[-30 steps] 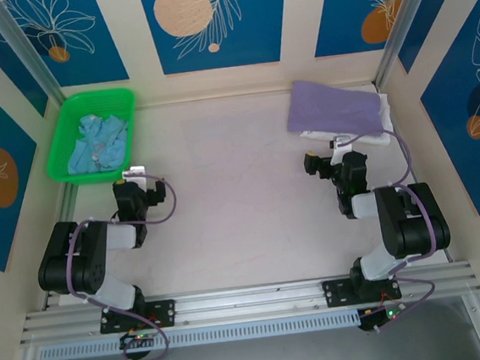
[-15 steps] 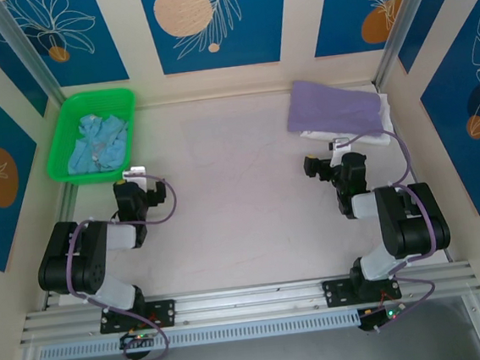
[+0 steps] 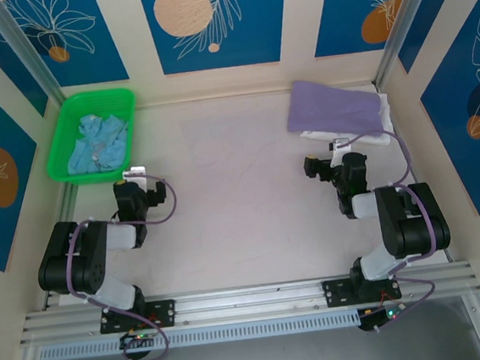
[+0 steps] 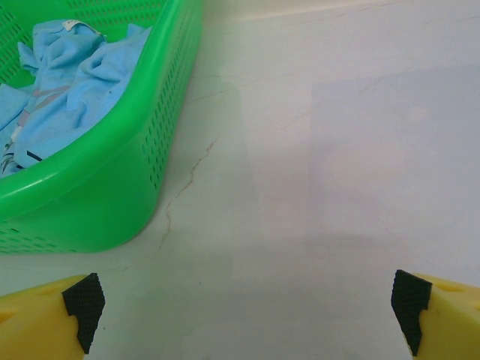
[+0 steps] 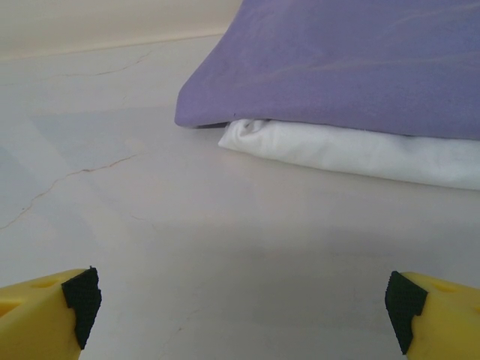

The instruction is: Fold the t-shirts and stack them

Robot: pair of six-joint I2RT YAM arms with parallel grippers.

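The left tool (image 4: 247, 300) and right tool (image 5: 240, 304) both gape empty; the purple shirt (image 3: 335, 107) lies on the white shirt (image 5: 337, 150) in the bench's (image 3: 241, 188) far-right corner, the blue shirt (image 3: 96, 143) in the far-left basket (image 3: 100, 95).

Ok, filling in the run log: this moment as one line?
left gripper: open, empty, by green basket | right gripper: open, empty, near purple t-shirt | purple t-shirt folded atop white t-shirt | light blue t-shirt crumpled in green basket
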